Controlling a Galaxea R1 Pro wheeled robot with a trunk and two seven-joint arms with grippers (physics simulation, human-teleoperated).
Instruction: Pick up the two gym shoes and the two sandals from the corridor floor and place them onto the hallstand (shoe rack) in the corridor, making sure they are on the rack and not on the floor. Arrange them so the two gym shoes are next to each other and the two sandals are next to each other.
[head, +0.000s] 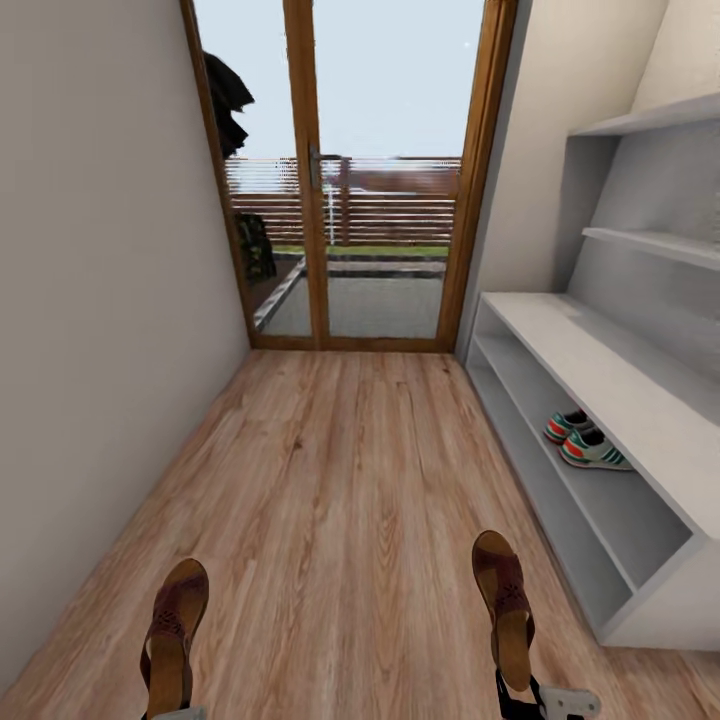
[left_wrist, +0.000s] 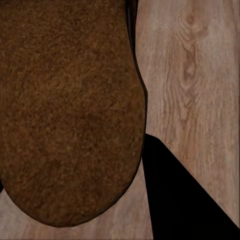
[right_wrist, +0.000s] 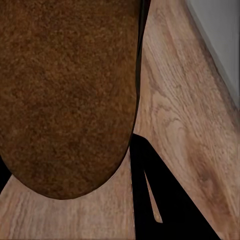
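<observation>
Head view, corridor seen lengthwise toward the glazed door (head: 370, 180). The hallstand (head: 640, 400) runs along the right wall; the two gym shoes (head: 585, 440) already sit side by side, touching, on its upper shelf, toes pointing in toward the back. Each arm carries one sandal above the corridor floor (head: 350, 480): the left sandal (head: 175, 630) at the lower left, the right sandal (head: 505, 600) at the lower right, each with its long axis running roughly along the corridor, toe away from the robot.

The deciding relation: the hallstand lies to the right of both sandals, with the right sandal near its front edge and the left sandal well apart from it, across the width of the floor. The right arm is therefore judged the nearer one for the first placement, onto bare shelf beside the gym shoes or onto the bench top.

Wrist views: the sole of the left sandal (left_wrist: 65, 110) and of the right sandal (right_wrist: 65, 95) lies close before each camera, floor planks beyond. The right gripper (head: 545, 700) sits at the sandal's heel. Fingers are partly hidden; each evidently grips its sandal, but how wide they stand cannot be told.
</observation>
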